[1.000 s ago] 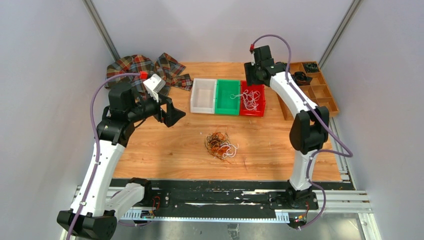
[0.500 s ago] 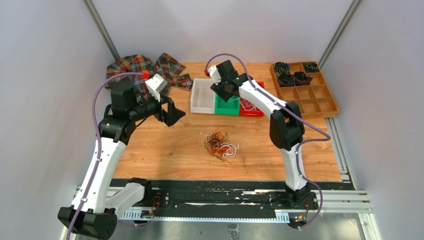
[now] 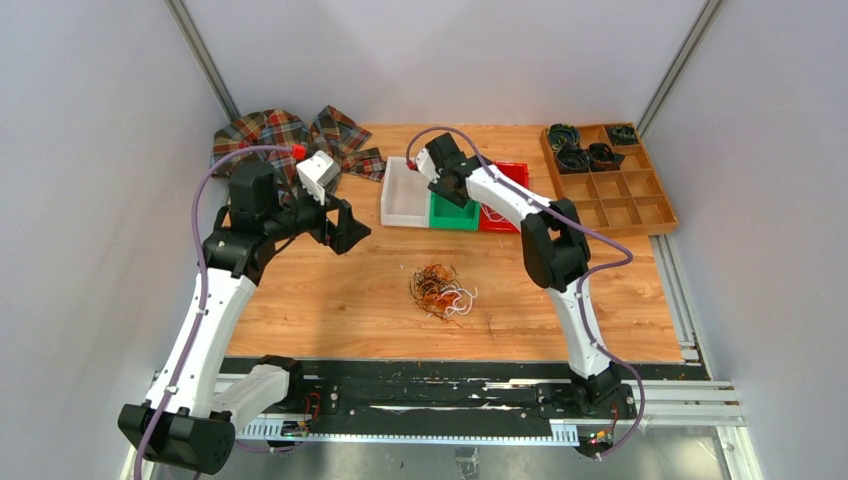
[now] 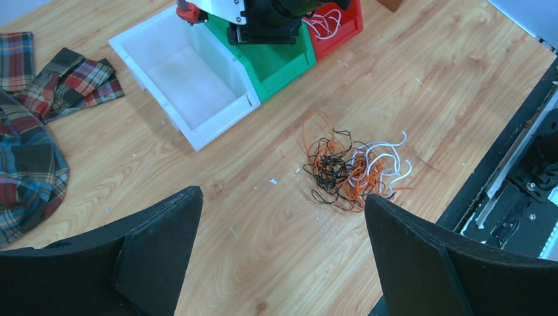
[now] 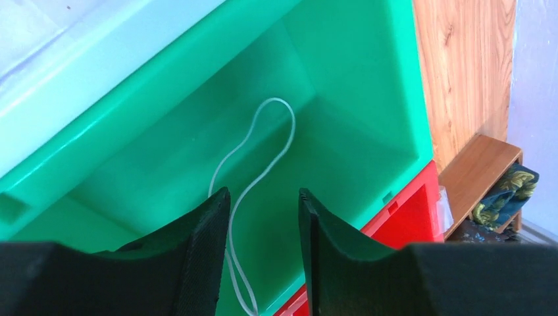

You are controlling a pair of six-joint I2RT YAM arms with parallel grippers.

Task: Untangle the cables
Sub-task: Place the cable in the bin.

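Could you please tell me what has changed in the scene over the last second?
The right pincer swung left from near the wooden tray to hover over the green bin, where a white cable lies; its jaws stand apart and nothing was taken hold of. The left pincer stayed wide open in place, and the tangle of cables did not move.

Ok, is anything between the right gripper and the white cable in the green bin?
Nothing visible. The right gripper hangs over the open top of the green bin, and the white cable lies bare on the bin floor, passing between the parted jaws.
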